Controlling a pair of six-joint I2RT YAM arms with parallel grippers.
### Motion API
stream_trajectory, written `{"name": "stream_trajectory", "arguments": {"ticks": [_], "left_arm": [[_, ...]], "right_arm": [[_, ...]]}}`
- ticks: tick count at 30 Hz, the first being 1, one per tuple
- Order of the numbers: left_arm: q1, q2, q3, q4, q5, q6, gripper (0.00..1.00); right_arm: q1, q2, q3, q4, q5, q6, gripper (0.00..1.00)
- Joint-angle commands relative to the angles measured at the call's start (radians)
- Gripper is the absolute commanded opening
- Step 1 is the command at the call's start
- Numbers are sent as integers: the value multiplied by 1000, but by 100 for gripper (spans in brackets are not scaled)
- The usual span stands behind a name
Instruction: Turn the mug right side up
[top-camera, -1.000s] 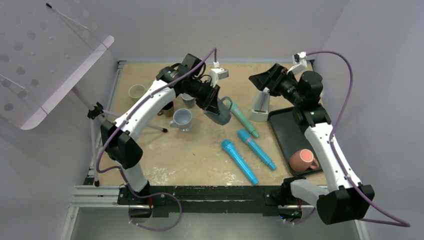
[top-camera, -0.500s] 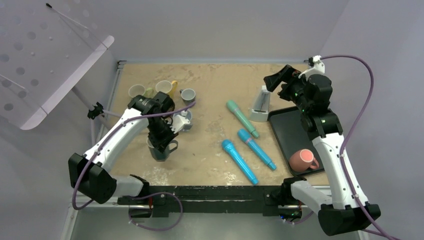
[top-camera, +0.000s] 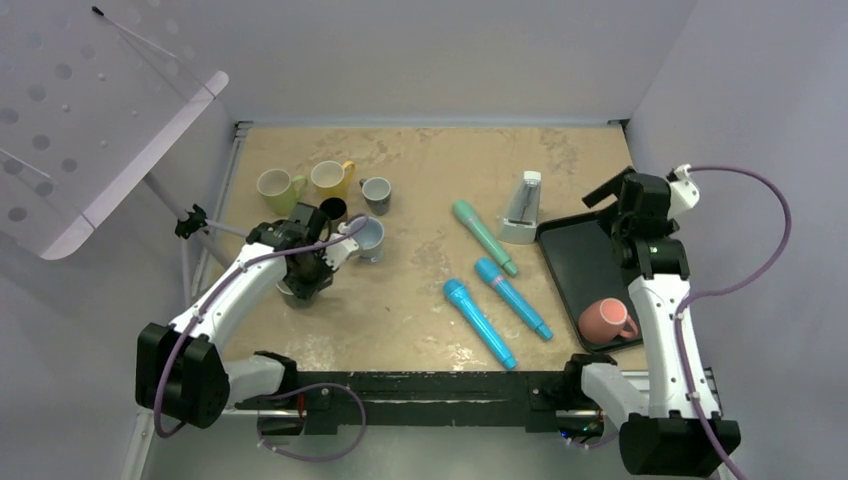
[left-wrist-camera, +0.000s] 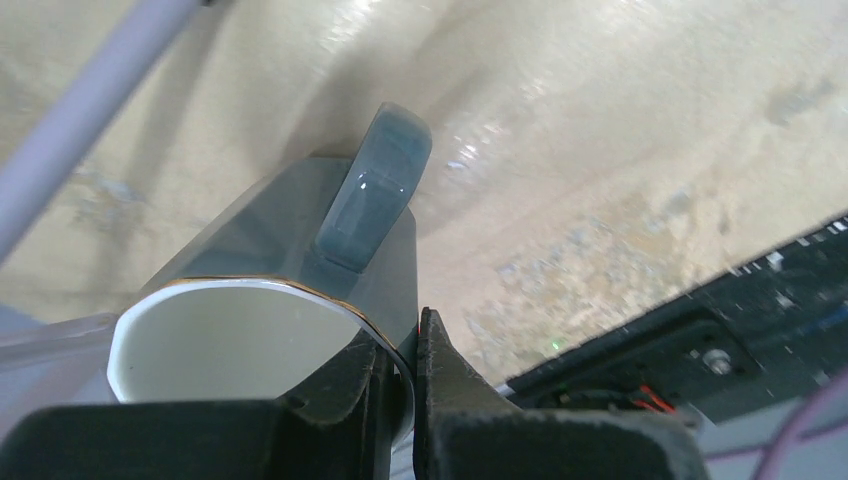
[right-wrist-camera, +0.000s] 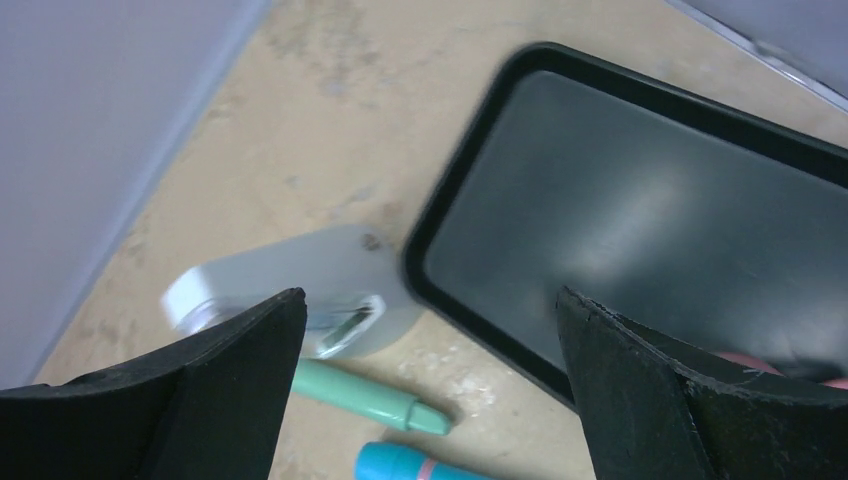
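A grey-blue mug (left-wrist-camera: 300, 225) with a gold rim and white inside stands mouth up, its handle (left-wrist-camera: 375, 190) pointing to the right. My left gripper (left-wrist-camera: 412, 335) is shut on its rim wall, one finger inside and one outside. In the top view the mug (top-camera: 296, 292) is at the left front of the table under the left gripper (top-camera: 308, 272). I cannot tell if its base touches the table. My right gripper (right-wrist-camera: 430, 296) is open and empty above the black tray's (right-wrist-camera: 650, 200) far end. It also shows in the top view (top-camera: 612, 192).
A pink mug (top-camera: 605, 321) lies mouth down on the tray (top-camera: 570, 262). Several mugs stand at back left: green (top-camera: 275, 185), yellow (top-camera: 330, 177), grey (top-camera: 376, 192), light blue (top-camera: 368, 238). A white metronome (top-camera: 522, 207), a green marker (top-camera: 485, 236) and two blue markers (top-camera: 512, 297) lie mid-table.
My left arm carried the grey-blue mug from the table's middle to the left front, turned mouth up. My right arm drew back to the right, over the tray.
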Motion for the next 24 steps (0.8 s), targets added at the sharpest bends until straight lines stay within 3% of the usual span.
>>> {"name": "stream_trajectory", "arguments": {"ticks": [1, 3, 10, 12, 14, 18, 24], "left_arm": [[22, -23, -56, 203, -80, -19, 0], [27, -35, -48, 183, -36, -23, 1], [56, -41, 12, 82, 75, 21, 31], [56, -38, 31, 38, 109, 35, 47], [57, -36, 52, 2, 115, 32, 56], [56, -39, 109, -74, 107, 48, 65], [56, -29, 276, -214, 111, 60, 72]], "right_arm": [[-91, -52, -79, -84, 76, 121, 99], [-114, -86, -112, -78, 85, 141, 99], [-168, -125, -161, -131, 130, 247, 99], [-171, -141, -173, -144, 147, 274, 99], [-174, -152, -187, -153, 167, 289, 99], [-201, -152, -226, -160, 190, 311, 99], [-256, -125, -294, -147, 103, 338, 96]]}}
